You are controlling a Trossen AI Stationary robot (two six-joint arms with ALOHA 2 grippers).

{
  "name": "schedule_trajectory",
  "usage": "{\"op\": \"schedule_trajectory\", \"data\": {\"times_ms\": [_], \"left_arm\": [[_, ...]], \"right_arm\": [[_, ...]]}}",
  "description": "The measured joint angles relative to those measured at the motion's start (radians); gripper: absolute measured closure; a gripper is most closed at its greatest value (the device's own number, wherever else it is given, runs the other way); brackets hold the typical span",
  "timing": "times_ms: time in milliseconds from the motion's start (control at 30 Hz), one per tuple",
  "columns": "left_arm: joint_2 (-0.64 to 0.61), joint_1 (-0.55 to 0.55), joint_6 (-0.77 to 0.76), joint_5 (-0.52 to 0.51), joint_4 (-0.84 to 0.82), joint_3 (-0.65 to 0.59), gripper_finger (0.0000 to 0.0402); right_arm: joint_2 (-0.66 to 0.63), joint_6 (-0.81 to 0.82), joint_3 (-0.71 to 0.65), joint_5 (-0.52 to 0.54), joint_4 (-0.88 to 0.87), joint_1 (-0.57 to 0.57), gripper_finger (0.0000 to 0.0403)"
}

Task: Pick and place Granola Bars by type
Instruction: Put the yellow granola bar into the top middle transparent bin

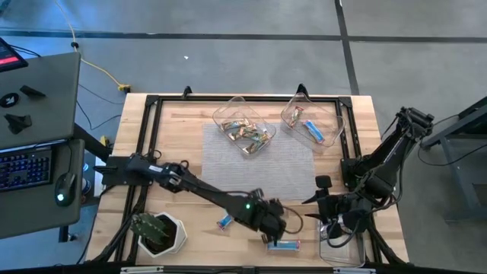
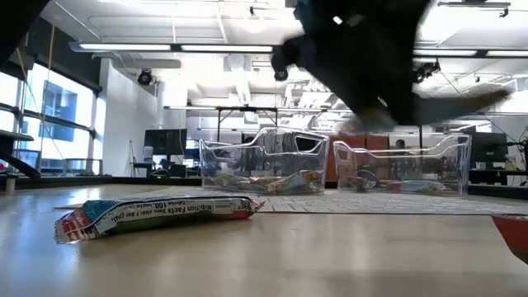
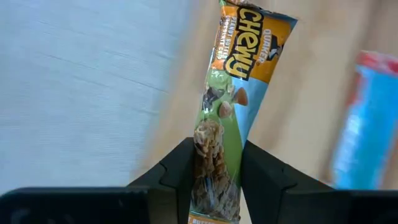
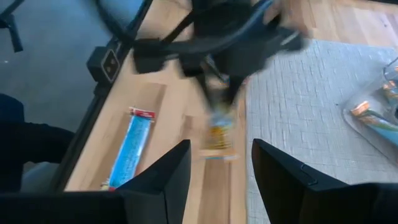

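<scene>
My left gripper (image 1: 275, 222) is over the table's near middle, shut on a green-and-orange Chewy granola bar (image 3: 233, 93). Two bright blue bars lie flat on the wood: one (image 1: 225, 221) to its left, one (image 1: 283, 245) just nearer the near edge; the low view shows a blue bar (image 2: 157, 214) lying on its side. My right gripper (image 4: 221, 155) waits open at the table's right near side (image 1: 326, 202), facing the left gripper. At the far side, one clear bin (image 1: 243, 125) holds tan bars and another (image 1: 312, 122) holds a blue bar. My left gripper pinches the Chewy bar between its two fingers (image 3: 180, 168) at one end of the wrapper (image 3: 214, 165), and the printed end (image 3: 252, 43) sticks out beyond the fingertips. In the right wrist view the bar (image 4: 217, 130) hangs below the fingers, off the table.
A grey woven mat (image 1: 259, 164) covers the table's middle. A white pot with a green plant (image 1: 160, 232) stands at the near left corner. A clear bin (image 1: 338, 247) sits at the near right corner under the right arm. A black frame (image 1: 152, 103) rims the table.
</scene>
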Motion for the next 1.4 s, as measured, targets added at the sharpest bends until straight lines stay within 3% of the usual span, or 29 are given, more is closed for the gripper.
{"op": "schedule_trajectory", "data": {"times_ms": [233, 433, 500, 633, 800, 1033, 1400], "left_arm": [[-0.127, 0.111, -0.022, -0.309, -0.231, 0.004, 0.0296], [-0.159, 0.312, 0.008, -0.332, -0.336, 0.004, 0.0296], [-0.156, 0.394, 0.008, -0.301, -0.366, 0.001, 0.0296], [-0.115, 0.555, 0.0, -0.132, -0.35, 0.002, 0.0296], [-0.061, 0.677, 0.003, 0.056, -0.321, 0.003, 0.0296], [-0.029, 0.703, 0.091, 0.116, -0.289, 0.003, 0.0296], [-0.028, 0.653, 0.161, 0.017, -0.337, 0.003, 0.029]], "right_arm": [[-0.002, 0.007, 0.0, 0.003, 0.019, 0.001, 0.0249], [-0.003, 0.003, 0.0, 0.014, 0.041, -0.001, 0.0249], [-0.003, 0.002, 0.0, 0.029, 0.04, -0.001, 0.0249], [-0.003, 0.003, 0.0, 0.044, 0.039, -0.001, 0.0249], [-0.003, 0.001, 0.0, 0.047, 0.039, -0.001, 0.0249], [-0.003, 0.0, 0.0, 0.056, 0.028, -0.001, 0.0249], [-0.003, 0.01, 0.0, 0.047, 0.027, 0.0, 0.0249]]}}
